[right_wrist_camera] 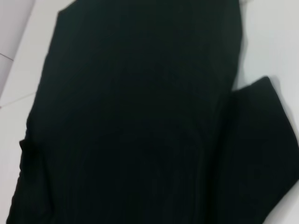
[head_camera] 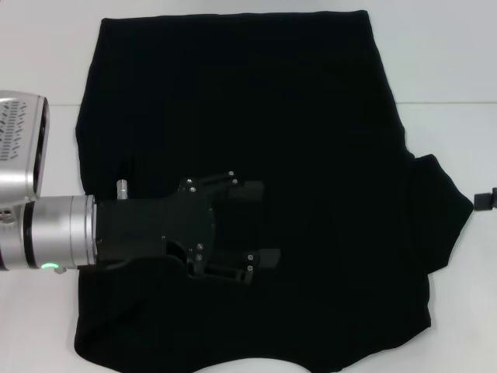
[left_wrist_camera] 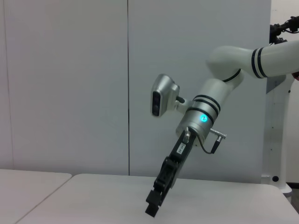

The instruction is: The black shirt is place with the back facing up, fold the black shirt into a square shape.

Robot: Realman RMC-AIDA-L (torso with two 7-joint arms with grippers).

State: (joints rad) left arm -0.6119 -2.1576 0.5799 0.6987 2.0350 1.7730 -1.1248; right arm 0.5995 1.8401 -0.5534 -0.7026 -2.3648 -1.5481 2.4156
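The left gripper [head_camera: 260, 225] is seen above the left half of the black shirt [head_camera: 311, 116], jaws wide open with nothing held; it does not touch the cloth. The shirt lies spread flat on the white table [head_camera: 443, 62], left side judged already folded in, right sleeve still out. At the sleeve's tip the right gripper [head_camera: 485, 200] is barely seen, its jaws undeterminable; that sleeve is judged next to be gripped and folded inward.

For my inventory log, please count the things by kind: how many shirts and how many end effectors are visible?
Black shirt: 1
End effectors: 2 (left end effector over the shirt, fingers apart; right end effector at the sleeve's edge)
Total: 3
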